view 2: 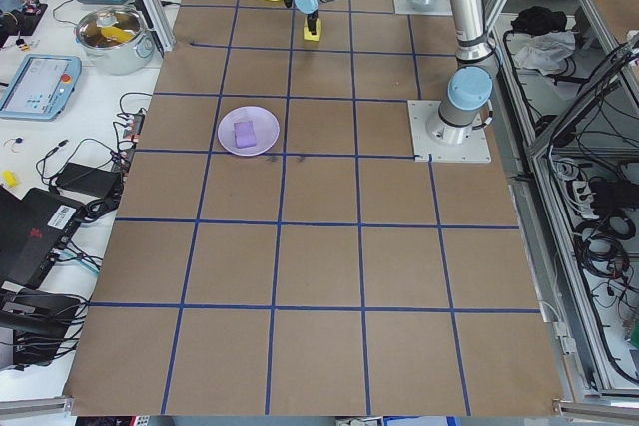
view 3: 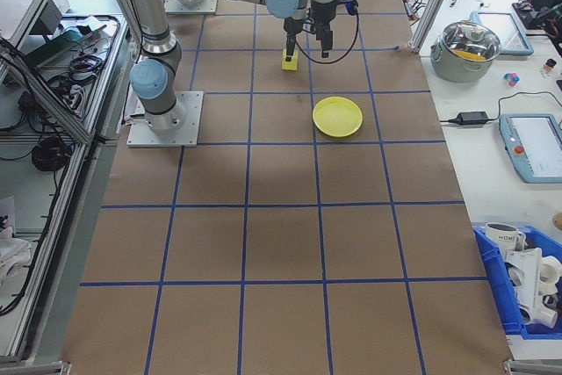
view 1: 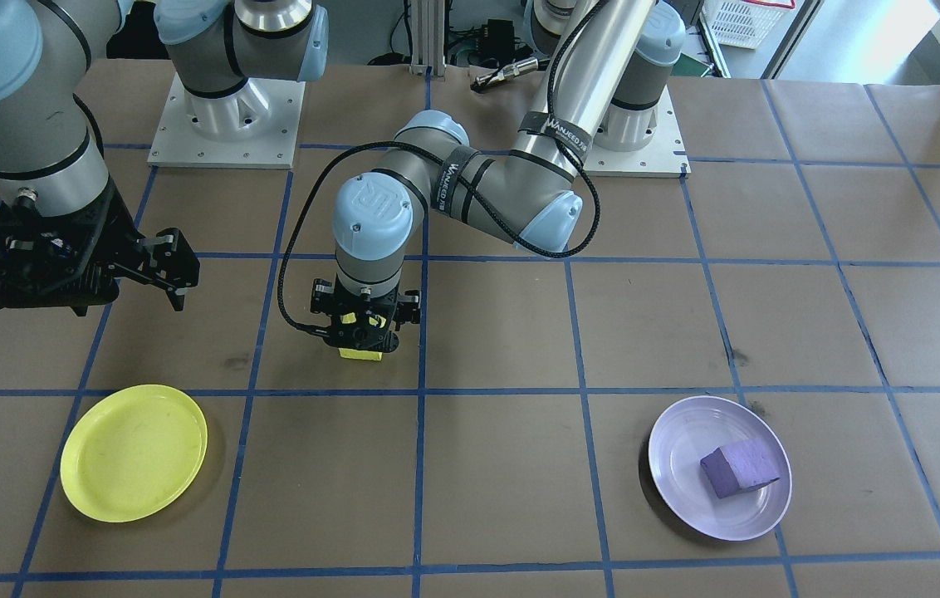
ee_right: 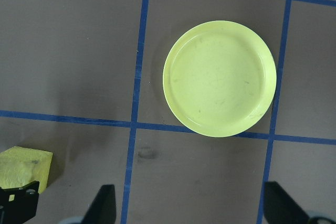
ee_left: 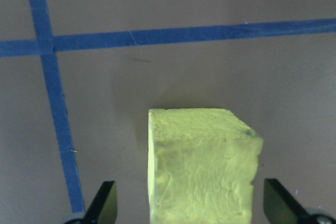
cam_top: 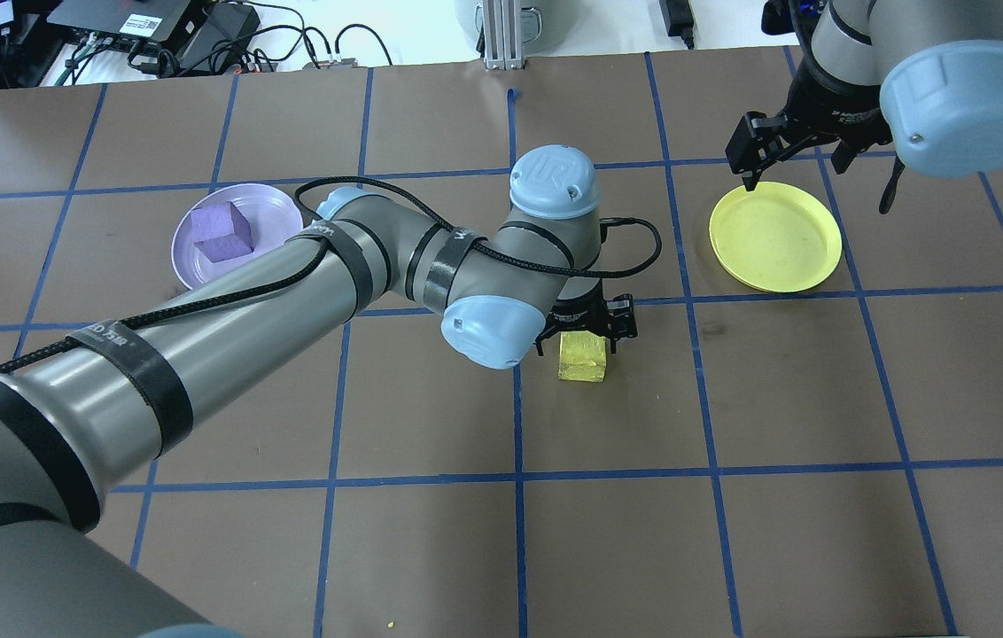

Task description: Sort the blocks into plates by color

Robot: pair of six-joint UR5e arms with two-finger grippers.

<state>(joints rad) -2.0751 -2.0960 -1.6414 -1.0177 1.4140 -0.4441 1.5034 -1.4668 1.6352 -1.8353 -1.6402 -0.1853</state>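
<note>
A: Where is the yellow block [cam_top: 582,357] at this moment?

B: On the brown table [cam_top: 732,532], in the middle between the two plates. The left gripper [cam_top: 586,321] is straight over it. In the left wrist view its two fingertips [ee_left: 103,203] stand wide on either side of the block with a gap each way, so the claw is released and touches nothing.

A: Why is it there?

B: I judge it is lined up for a grasp. The fingers straddle the block, so closing them should catch two opposite faces. The block sits a little toward the right finger in that view, so that finger may meet it first and push it a bit.

A: And the plate it goes to?

B: The yellow plate [cam_top: 775,237] is well apart from the yellow block, beyond a blue tape line [cam_top: 909,291], and holds nothing. The right gripper [cam_top: 757,159] hangs above the far edge of that plate, released too; its wrist view looks down on the plate with both fingertips spread.

A: The other colour?

B: The purple block [cam_top: 221,234] already lies in the lavender plate [cam_top: 276,208], on the other side of the yellow block. That half looks done, so only the yellow block is left to move.
</note>
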